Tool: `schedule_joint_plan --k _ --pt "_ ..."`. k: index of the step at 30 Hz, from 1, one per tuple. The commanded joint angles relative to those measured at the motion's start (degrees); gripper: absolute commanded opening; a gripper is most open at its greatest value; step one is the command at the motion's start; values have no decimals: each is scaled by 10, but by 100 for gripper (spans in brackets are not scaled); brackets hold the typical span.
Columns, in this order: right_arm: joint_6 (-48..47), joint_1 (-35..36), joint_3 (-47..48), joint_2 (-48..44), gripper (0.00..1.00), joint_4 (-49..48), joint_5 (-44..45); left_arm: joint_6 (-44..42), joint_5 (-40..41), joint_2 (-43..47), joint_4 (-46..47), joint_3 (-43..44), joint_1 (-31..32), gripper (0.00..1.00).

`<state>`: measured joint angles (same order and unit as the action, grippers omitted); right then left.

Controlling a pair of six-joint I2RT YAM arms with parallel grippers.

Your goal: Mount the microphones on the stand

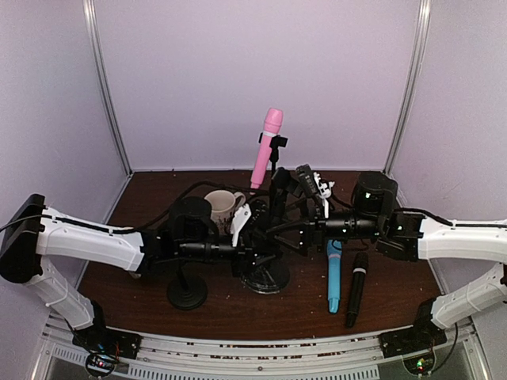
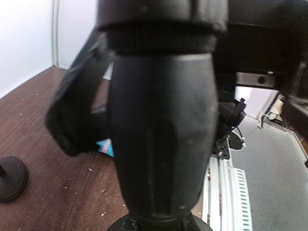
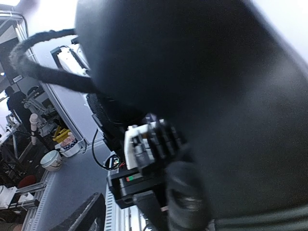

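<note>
While left gripper point(image 1: 255, 233) and right gripper point(image 1: 273, 226) crowded the stand point(image 1: 269, 279), the right one open, pink microphone point(image 1: 268, 146) sat clipped above; blue microphone point(image 1: 334, 277), black microphone point(image 1: 356, 289), mug point(image 1: 222, 207) nearby.

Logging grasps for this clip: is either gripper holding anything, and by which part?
The left gripper appears clamped on the thick lower column of the stand. The right gripper sits against its upper part; it is open, not gripping.

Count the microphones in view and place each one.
3. The pink microphone stands tilted in a clip at back centre; the light blue microphone lies flat right of centre, the black microphone just right of it. Others may be hidden.
</note>
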<state>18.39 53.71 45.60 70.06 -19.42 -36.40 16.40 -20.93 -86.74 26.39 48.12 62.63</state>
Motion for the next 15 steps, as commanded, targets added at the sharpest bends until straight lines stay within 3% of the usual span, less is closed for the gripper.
schedule_joint_plan --k 1,7,15 --pt "17 15 8 -5 77 -37 -47 1 63 32 30 31 1 0" --pt "46 50 -61 -66 76 -17 -19 1 134 25 -16 52 -7 0" --pt "61 64 -114 -118 74 -8 2 3 108 10 -3 58 -14 0"
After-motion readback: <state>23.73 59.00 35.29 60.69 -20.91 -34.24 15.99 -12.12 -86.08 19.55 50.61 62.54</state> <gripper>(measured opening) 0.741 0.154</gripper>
